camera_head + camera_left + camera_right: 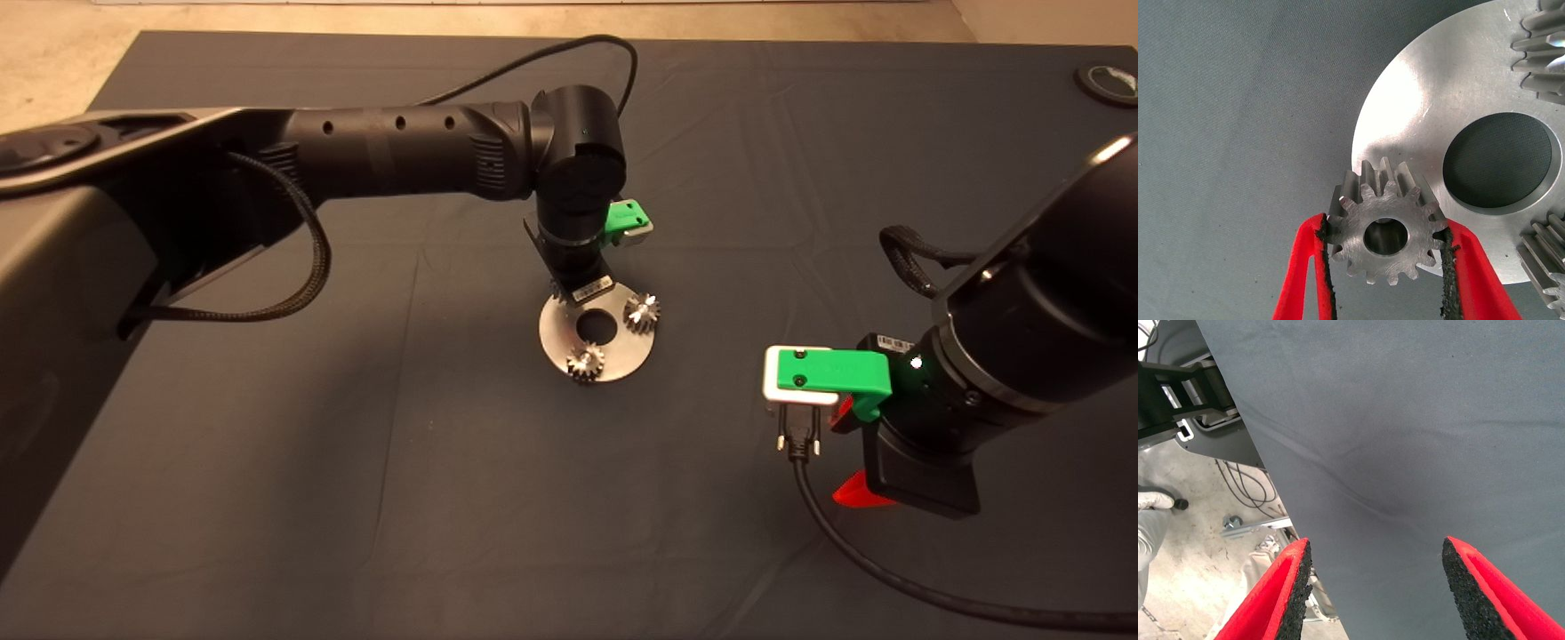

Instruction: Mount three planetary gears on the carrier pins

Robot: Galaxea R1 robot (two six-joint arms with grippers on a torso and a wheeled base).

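Silver disc (597, 356) lies near the middle of the dark mat (356, 489) on your table, its large centre hole showing the mat through it. Two planetary gears are seated on it: one (641, 312) at the side toward the right edge of the table, one (585, 362) at the rim nearest you. The carrier pins under them cannot be made out in the head view.

Your left claw (1385, 239) is clamped on the third gear (1385, 227), a black pad pressing its teeth on each side. The left wrist view shows that gear held flat, overlapping the disc's rim, with its bore looking mostly dark; whether a pin is in it, and whether the gear is seated or just above the disc, you cannot tell. In the head view the left arm's wrist hides this gear almost wholly, leaving only a few teeth at the disc's far rim, and the red fingers are hidden too.

Your right claw (1375, 587) hangs over the mat toward the right near corner, well apart from the disc, its fingers (1281, 593) spread wide with nothing between them. Beyond the mat's edge its wrist view catches floor, cables and part of a person's leg (1148, 527), cut off by the frame.
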